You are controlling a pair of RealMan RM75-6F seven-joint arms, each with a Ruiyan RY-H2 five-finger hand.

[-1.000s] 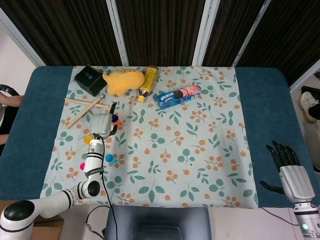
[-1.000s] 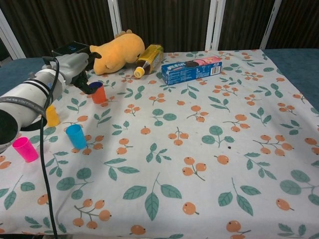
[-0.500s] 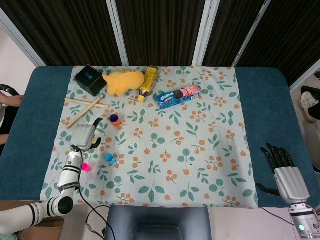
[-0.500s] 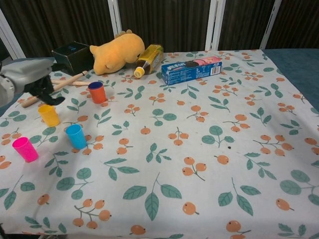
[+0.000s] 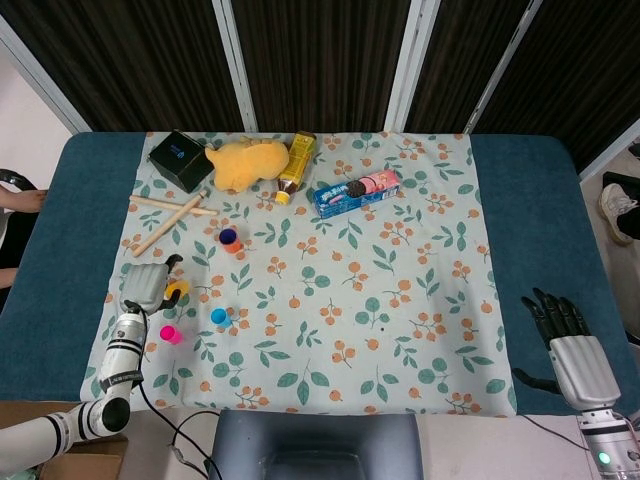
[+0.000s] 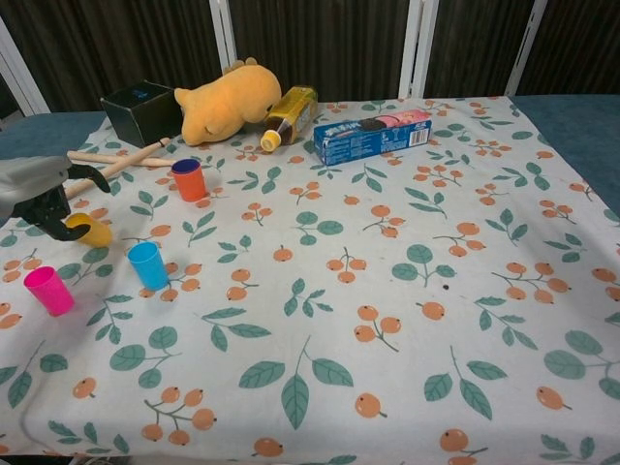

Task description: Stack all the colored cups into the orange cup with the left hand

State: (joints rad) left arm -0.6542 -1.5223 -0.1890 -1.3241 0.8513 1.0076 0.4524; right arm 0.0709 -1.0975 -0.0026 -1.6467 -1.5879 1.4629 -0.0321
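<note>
We see left hand (image 6: 39,194) at cloth's left edge, fingers curled around yellow cup (image 6: 89,230), cup tilted. Orange cup (image 6: 189,179) upright farther back, near wooden sticks (image 5: 170,215). Blue cup (image 6: 148,264) and pink cup (image 6: 48,290) stand just beside. Right hand (image 5: 570,345) off cloth above blue table (image 5: 530,220), fingers spread, holding nothing. Cloth centre bare.

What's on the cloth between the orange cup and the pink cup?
The blue cup stands roughly between the orange cup and the pink cup, a little toward the table's middle. The chest view shows it best.

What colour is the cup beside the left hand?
Yellow cup, by the left hand; clearest in the chest view.
</note>
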